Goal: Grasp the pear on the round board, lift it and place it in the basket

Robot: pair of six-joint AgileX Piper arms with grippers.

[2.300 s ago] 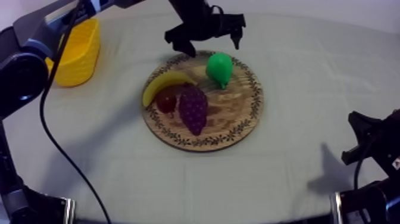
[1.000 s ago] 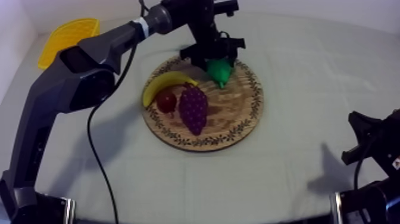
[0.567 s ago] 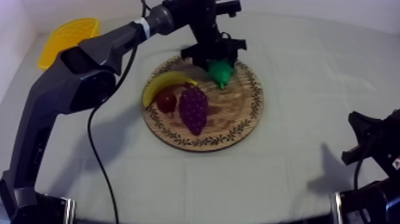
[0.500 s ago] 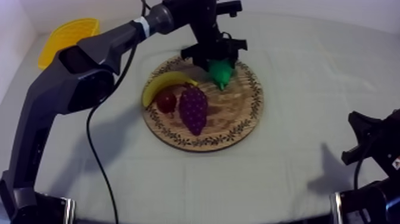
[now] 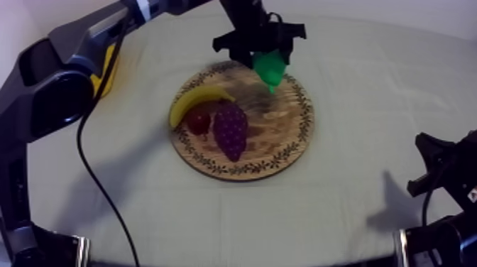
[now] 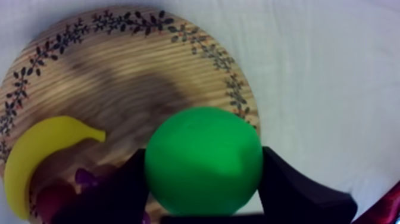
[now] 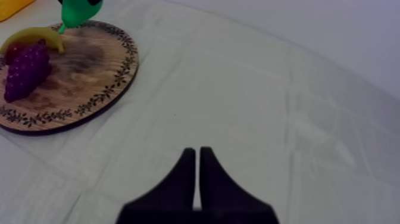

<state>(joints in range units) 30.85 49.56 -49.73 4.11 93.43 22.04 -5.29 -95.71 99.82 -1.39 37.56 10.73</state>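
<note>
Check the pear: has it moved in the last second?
Yes. The pear, held in the left gripper, has lifted off the board and hangs near its far rim.

Pretty bare setup tbh: one table [image 5: 213,216] under a pale grey-white cloth [image 5: 369,99] that covers the tabletop all the way to its far edge, with a few soft creases and folds pressed into it. Behind that far edge there's a plain white wall [image 5: 412,8], and the light is soft and even, leaving blurry grey shadows on the cloth.
</note>
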